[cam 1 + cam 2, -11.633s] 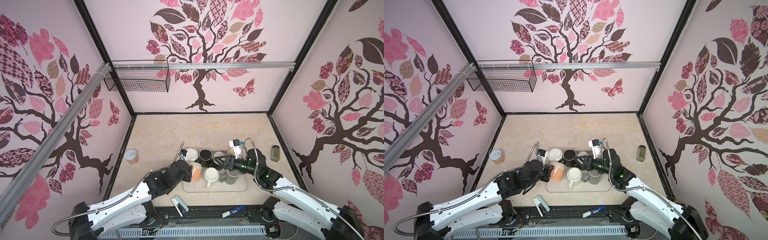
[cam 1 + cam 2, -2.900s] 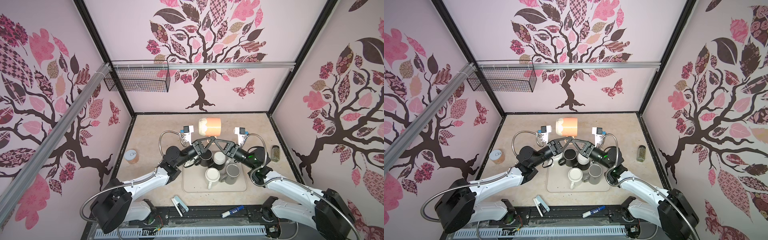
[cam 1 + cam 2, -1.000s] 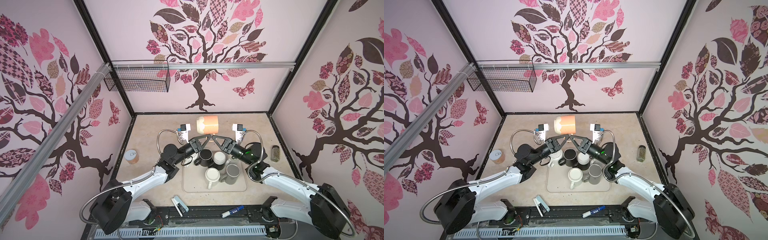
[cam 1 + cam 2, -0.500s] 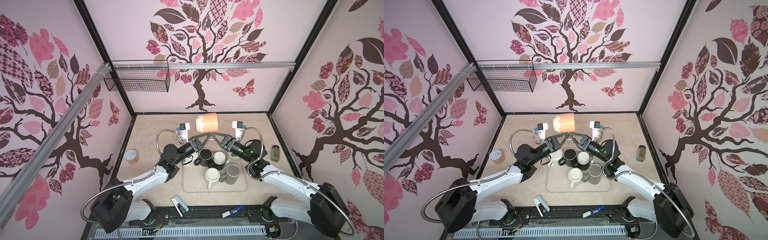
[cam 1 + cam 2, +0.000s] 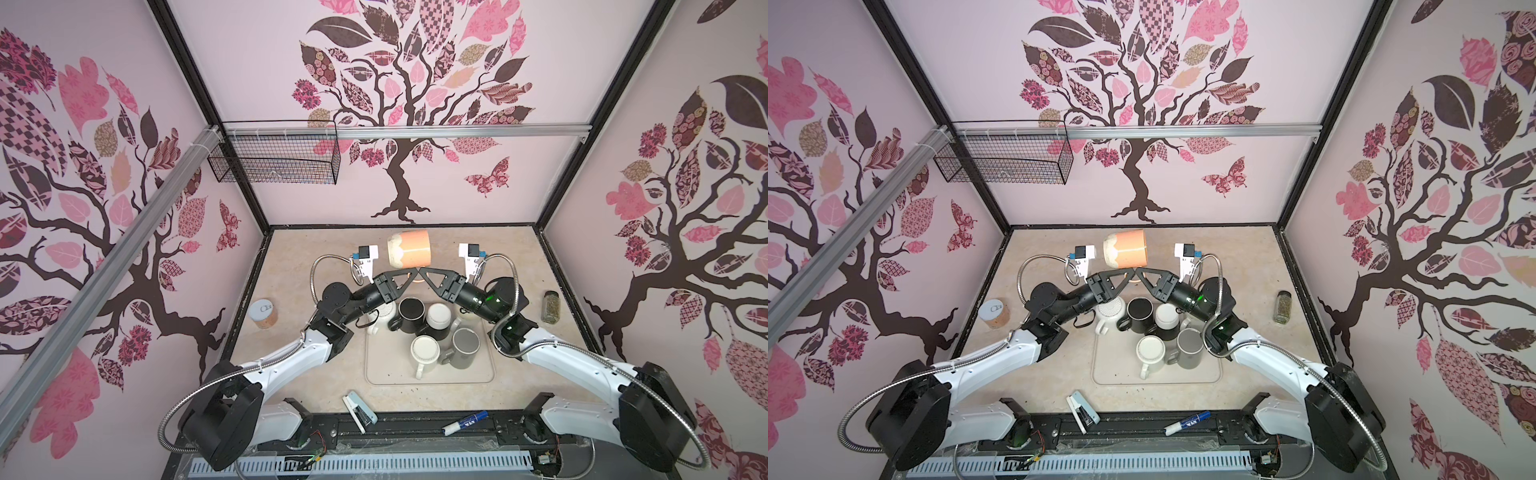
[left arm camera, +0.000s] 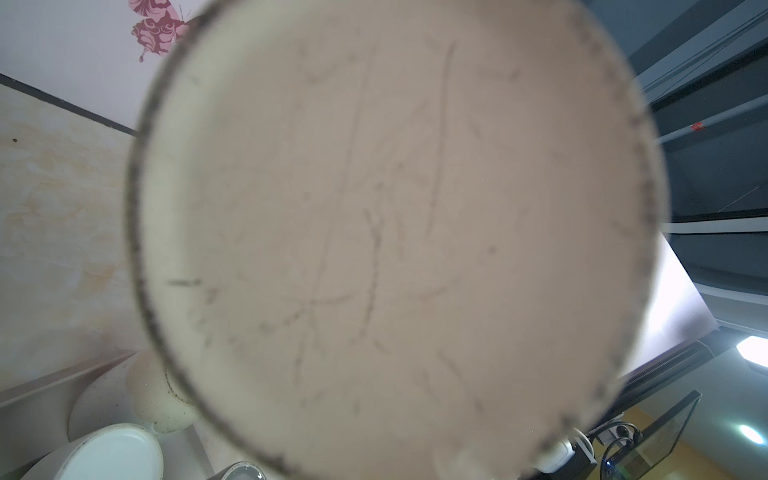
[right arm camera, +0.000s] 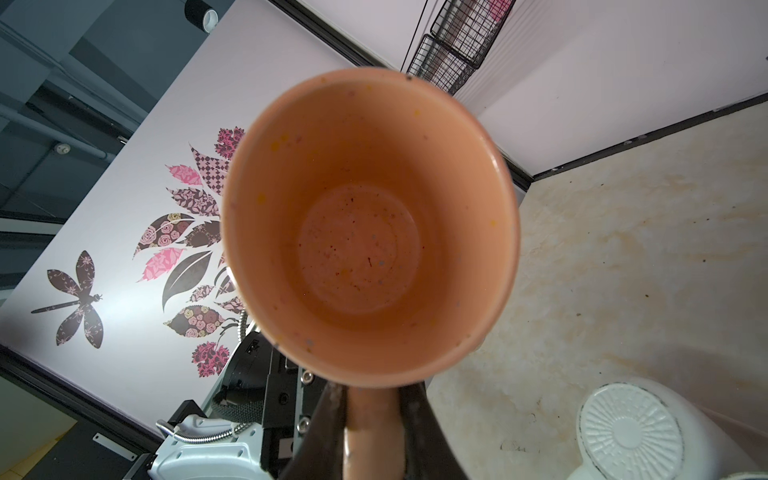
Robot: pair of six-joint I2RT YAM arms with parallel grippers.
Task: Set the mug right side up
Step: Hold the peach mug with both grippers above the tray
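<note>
Right gripper (image 7: 374,397): fingers (image 7: 322,434) clamped on the handle of the orange mug (image 7: 365,232), one on each side, with only the handle's width between them. The grip is clear in the right wrist view.

Left gripper (image 5: 414,273): its tip meets the right gripper (image 5: 423,274) at the handle, under the mug (image 5: 409,249). Both top views show it edge-on, so I can't tell if its fingers are together, apart or actually on the handle. It looks like contact at most. The left wrist view doesn't help, as the mug's pale scuffed base (image 6: 395,228) fills it and no fingers are visible.

Mug position: in the air and well above the table, over the strip between the tray (image 5: 478,374) and the back wall. It lies on its side with the handle down. The mouth faces the right arm's wrist camera and the base faces the left arm's. It's the same in both top views (image 5: 1126,249), with the two gripper tips (image 5: 1130,272) (image 5: 1139,273) nearly touching beneath it. The inside is orange, speckled and empty.

Writing:
- Marker (image 5: 464,423) on the front rail: blue-and-white label, print too small to read.
- Jar (image 5: 263,313) at the table's left edge: dark mark on the lid, not legible.
- Mug: no text visible on it in any view.
</note>
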